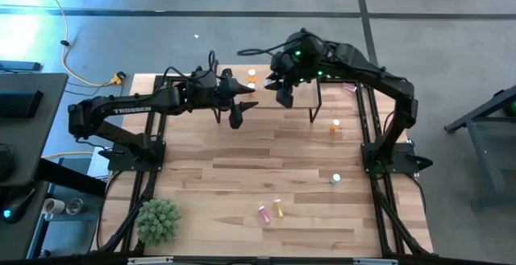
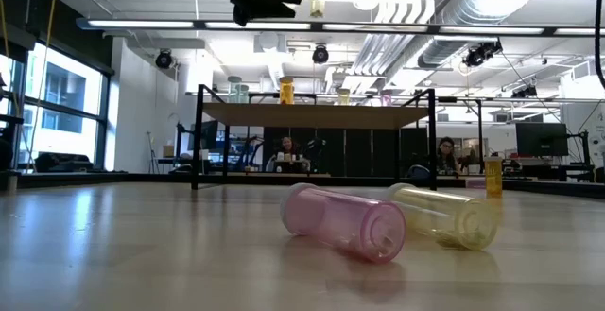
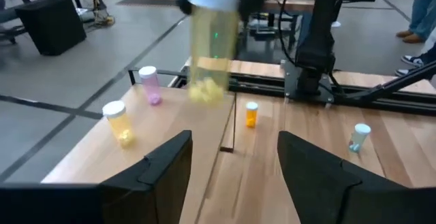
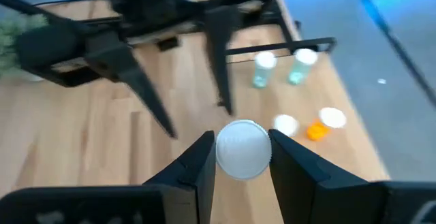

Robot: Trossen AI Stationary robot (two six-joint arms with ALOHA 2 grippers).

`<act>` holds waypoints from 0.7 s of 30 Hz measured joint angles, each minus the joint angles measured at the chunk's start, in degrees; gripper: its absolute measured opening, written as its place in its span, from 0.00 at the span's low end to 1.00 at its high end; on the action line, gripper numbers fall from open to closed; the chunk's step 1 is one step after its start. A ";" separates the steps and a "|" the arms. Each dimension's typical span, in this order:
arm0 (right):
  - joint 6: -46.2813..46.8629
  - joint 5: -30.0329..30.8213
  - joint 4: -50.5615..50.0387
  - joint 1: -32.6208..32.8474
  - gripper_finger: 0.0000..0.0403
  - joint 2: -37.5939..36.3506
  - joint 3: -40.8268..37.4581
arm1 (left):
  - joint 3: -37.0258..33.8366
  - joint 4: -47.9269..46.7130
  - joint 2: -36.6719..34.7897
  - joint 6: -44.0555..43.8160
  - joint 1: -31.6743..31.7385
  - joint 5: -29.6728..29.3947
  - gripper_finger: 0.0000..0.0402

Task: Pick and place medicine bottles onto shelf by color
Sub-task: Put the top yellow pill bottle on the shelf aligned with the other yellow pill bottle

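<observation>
Yellow bottle (image 4: 242, 149): translucent body, white cap, pinched between the right tool's (image 4: 240, 157) fingers over the shelf (image 1: 286, 88) at upper centre of the high view. Left tool (image 3: 235, 166): fingers spread, holding nothing, just beside the right tool. On the shelf: orange bottle (image 3: 116, 120), pink bottle (image 3: 149, 85), two green bottles (image 4: 263, 69), all upright. On the desk (image 1: 242, 176): orange bottle (image 1: 335, 125) and green bottle (image 1: 335, 180) upright at right; pink bottle (image 2: 345, 220) and yellow bottle (image 2: 446, 215) lying side by side, lower centre.

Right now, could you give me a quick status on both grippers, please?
Left gripper open, empty, by shelf. Right gripper shut on yellow bottle above shelf. Nothing blocking.
</observation>
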 joint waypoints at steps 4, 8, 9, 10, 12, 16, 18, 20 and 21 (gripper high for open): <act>0.26 3.07 -0.88 -1.37 0.26 -2.44 0.00 | 0.00 0.09 -1.38 0.41 -0.01 -4.11 0.51; -0.21 3.97 -2.56 -2.99 0.26 -4.47 0.00 | 0.00 0.00 -2.77 2.08 -0.01 -7.22 0.51; -0.32 3.97 -3.64 -3.49 0.26 -4.76 0.00 | 0.00 0.01 -3.09 2.28 -0.01 -7.38 0.51; -0.50 3.97 -4.92 -3.81 0.26 -4.95 0.00 | 0.00 0.06 -3.39 2.53 -0.01 -7.36 0.51; -1.00 4.14 -5.67 -4.64 0.26 -5.08 -1.19 | 0.00 -0.06 -4.07 2.56 -0.01 -7.11 0.51; -1.78 2.88 -0.92 -5.89 0.26 -4.71 -9.64 | 0.00 0.06 -5.08 2.56 -0.04 -6.98 0.50; -1.51 1.26 2.55 -6.43 0.26 -4.68 -13.61 | 0.00 0.00 -5.07 2.54 -0.04 -7.01 0.50; -1.32 -0.24 5.93 -6.98 0.26 -4.75 -16.89 | 0.00 0.01 -5.07 2.16 -0.01 -7.07 0.50; -0.83 -0.36 6.93 -7.15 0.26 -4.75 -18.33 | 0.00 0.01 -5.09 2.13 -0.01 -7.09 0.50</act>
